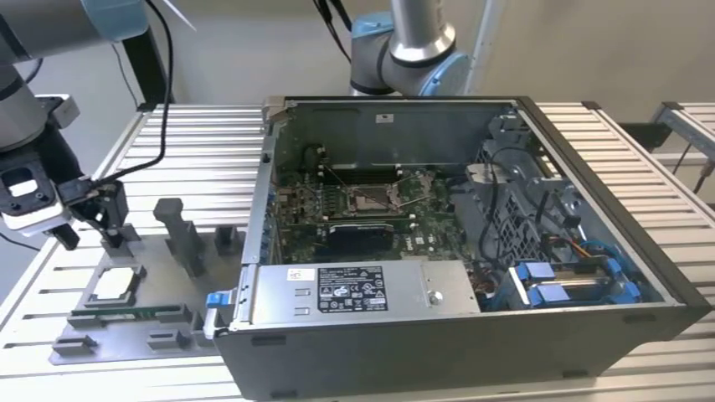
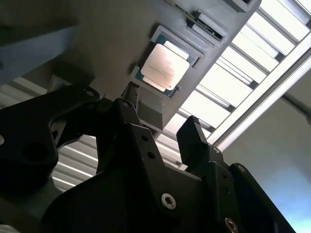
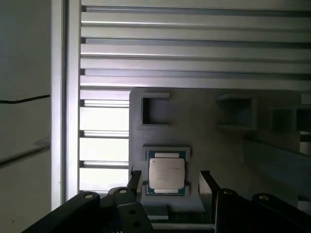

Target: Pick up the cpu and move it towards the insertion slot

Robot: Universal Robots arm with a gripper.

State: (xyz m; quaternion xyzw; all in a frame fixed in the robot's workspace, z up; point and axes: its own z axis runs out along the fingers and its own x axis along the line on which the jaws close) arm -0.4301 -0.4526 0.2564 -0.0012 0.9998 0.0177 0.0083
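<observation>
Plainly open and empty, the hand [image 2: 161, 104] hovers above the cpu [image 3: 166, 173], pointing down at it.

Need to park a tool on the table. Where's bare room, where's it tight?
Bare slats of the table beyond the grey fixture, bordered by the computer case; another strip along the case at the exterior view's right. Crowded: the fixture, with the cpu, memory stick, posts and the open gripper above.

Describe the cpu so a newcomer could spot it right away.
Left of the open computer case in the exterior view sits a grey fixture. The cpu lies in a square recess there, a small silvery square, unlike the long green memory stick beside it.
</observation>
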